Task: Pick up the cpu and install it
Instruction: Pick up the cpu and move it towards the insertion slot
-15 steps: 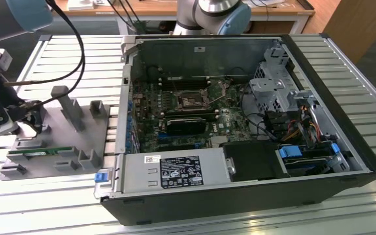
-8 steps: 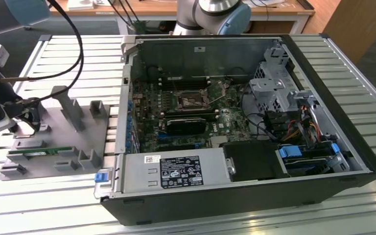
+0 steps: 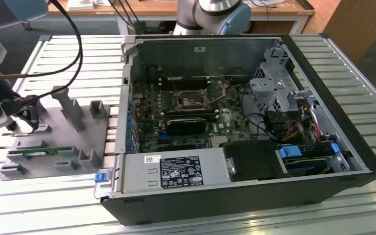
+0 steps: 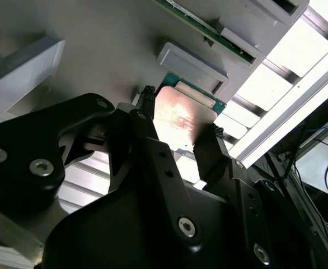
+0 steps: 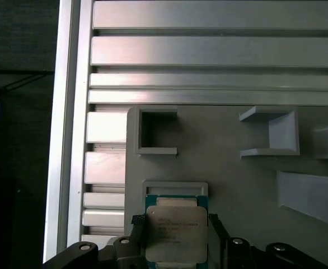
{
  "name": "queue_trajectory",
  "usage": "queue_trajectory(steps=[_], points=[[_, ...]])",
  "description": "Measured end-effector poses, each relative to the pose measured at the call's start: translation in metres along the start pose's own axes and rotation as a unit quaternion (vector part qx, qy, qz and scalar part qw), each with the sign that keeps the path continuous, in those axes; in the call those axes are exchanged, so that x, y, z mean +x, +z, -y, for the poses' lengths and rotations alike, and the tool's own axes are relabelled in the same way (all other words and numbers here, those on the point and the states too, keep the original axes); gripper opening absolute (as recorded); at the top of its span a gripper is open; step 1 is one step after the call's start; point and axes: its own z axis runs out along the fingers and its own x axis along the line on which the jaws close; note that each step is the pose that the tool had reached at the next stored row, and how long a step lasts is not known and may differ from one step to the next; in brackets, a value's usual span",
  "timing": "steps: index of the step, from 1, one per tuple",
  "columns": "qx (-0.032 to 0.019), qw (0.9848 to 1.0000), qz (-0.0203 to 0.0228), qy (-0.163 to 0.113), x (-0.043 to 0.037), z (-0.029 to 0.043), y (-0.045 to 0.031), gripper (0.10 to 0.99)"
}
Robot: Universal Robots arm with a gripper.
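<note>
A: Open PC case (image 3: 201, 51) takes up the exterior view's right, grey fixture tray (image 3: 57, 137) sits at its left. Cpu?
B: Cpu (image 5: 175, 232) is square with a silver lid and green rim, just above the tray's edge. Gripper (image 5: 175, 221) is clamped on two opposite sides. Slatted table (image 5: 209, 50) lies beyond.

My end effector (image 4: 182, 112) is matte black. The cpu (image 5: 176, 232) has a silver-grey top and a green rim. The fixture tray (image 5: 237, 168) is plain pale grey; the desk (image 5: 209, 50) is silver, striped with slats. The memory stick (image 3: 41, 152) is green.
</note>
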Motion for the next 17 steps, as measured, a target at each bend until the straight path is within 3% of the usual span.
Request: queue_trajectory(steps=[17], points=[[-0.0001, 1.0, 0.0, 0.0, 0.0005, -0.0016, -0.0154, 0.529]])
